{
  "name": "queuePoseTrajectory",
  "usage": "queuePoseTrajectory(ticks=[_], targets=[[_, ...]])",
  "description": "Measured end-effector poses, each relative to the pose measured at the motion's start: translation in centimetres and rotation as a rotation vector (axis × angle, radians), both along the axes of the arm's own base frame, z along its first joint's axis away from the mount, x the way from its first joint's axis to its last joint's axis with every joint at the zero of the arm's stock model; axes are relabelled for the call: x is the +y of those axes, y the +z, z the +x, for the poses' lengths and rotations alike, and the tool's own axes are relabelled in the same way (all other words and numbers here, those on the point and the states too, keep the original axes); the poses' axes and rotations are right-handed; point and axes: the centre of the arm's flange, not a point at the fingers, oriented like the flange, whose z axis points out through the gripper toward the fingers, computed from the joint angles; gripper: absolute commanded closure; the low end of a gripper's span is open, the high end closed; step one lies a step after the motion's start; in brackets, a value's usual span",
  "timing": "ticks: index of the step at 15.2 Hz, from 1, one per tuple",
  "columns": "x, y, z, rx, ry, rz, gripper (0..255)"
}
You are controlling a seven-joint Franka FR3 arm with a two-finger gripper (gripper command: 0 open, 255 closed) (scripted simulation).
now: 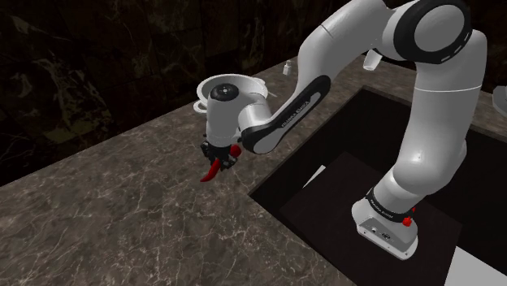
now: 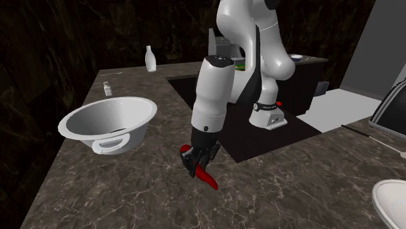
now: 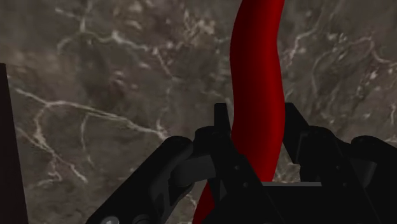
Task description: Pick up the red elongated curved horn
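In the shoulder view, the pincer (image 1: 218, 157) hangs below the white arm (image 1: 422, 122) in front of the white bowl (image 1: 231, 84), over the marbled brown table (image 1: 122, 211). It is closed on the red horn (image 1: 211, 172). The horn's narrow end points down and away from the bowl towards the table top. On the side of the bowl nearer the arm's base, a dark recess (image 1: 341, 171) is sunk into the table.

In the second exterior view, the pincer (image 2: 198, 159) is beside the bowl (image 2: 107, 120), on the side towards the recess (image 2: 273, 140). The horn (image 2: 207, 177) juts out beneath it at a slant, its tip low over the table (image 2: 130, 195). Whether the tip touches the surface cannot be told. A white bottle (image 2: 150, 58) stands well beyond the bowl, near the table's far edge.

In the wrist view, the pincer (image 3: 257, 118) clasps the horn (image 3: 257, 83) with a black finger (image 3: 221, 124) pressed against each side. The curved red body runs on past the fingertips, with the veined table (image 3: 95, 83) behind it.
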Motion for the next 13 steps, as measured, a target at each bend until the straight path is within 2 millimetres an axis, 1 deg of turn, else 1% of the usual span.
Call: queuePoseTrajectory(ticks=[5,12,13], targets=[[0.0,2.4,0.0,0.0,0.0,0.0,255],[-0.2,6.2,0.1,0.0,0.0,0.0,255],[-0.2,6.5,0.2,0.0,0.0,0.0,255]])
